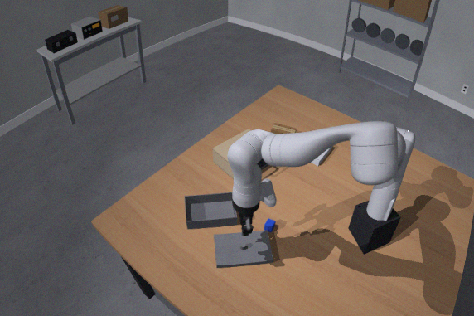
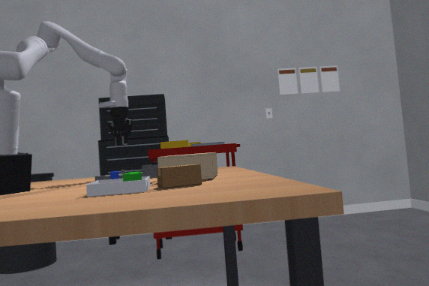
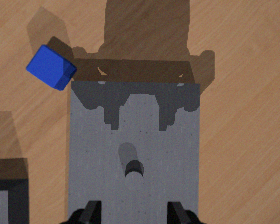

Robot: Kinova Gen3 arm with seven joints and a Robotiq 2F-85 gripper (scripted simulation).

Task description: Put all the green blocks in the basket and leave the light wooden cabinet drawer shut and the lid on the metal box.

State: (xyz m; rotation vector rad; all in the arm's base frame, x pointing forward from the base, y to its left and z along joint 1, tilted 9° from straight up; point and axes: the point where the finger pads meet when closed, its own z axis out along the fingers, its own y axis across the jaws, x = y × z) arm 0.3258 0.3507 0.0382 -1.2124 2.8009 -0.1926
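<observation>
My gripper [image 1: 247,230] [image 2: 121,143] [image 3: 134,212] is partly open and empty, above the metal lid [image 1: 228,255] [image 3: 98,170]. The lid lies flat on the table, its round knob [image 3: 134,168] between the fingers in the wrist view but lower down. The metal box [image 1: 187,213] [image 3: 18,200] is open beside it; the arm covers its right end. A green block [image 2: 132,176] shows above the rim of the white basket [image 1: 320,159] [image 2: 116,188]; whether it is inside is unclear. The light wooden cabinet [image 1: 224,160] [image 2: 210,166] is partly behind the arm; its drawer state is unclear.
A blue block [image 1: 269,225] [image 2: 114,175] [image 3: 51,67] sits beside the lid's corner. A brown box [image 1: 283,128] [image 2: 179,176] stands near the cabinet. The arm's black base [image 1: 373,226] [image 2: 15,173] stands on the wooden table [image 1: 166,192].
</observation>
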